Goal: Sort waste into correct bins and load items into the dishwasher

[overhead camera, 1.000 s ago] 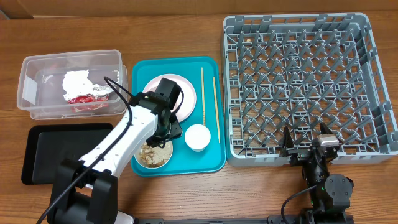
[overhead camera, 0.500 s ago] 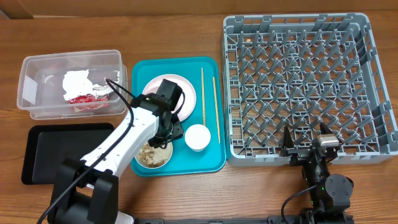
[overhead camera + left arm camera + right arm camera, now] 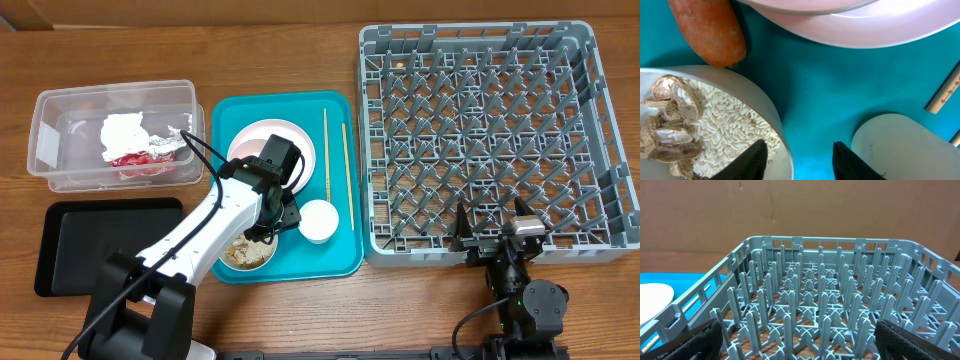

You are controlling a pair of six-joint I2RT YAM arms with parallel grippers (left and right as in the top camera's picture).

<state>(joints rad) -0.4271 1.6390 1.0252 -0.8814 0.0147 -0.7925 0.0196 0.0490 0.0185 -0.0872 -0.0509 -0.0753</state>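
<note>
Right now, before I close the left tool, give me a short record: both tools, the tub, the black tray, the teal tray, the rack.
left tool: open, jaws either side of the rice bowl rim
right tool: open, empty, at the dish rack near edge
clear tub: napkin, wrapper
black tray: nothing seen in it
teal tray: pink plate, carrot, rice bowl, white cup, chopsticks
dish rack: no dishes loaded
</note>
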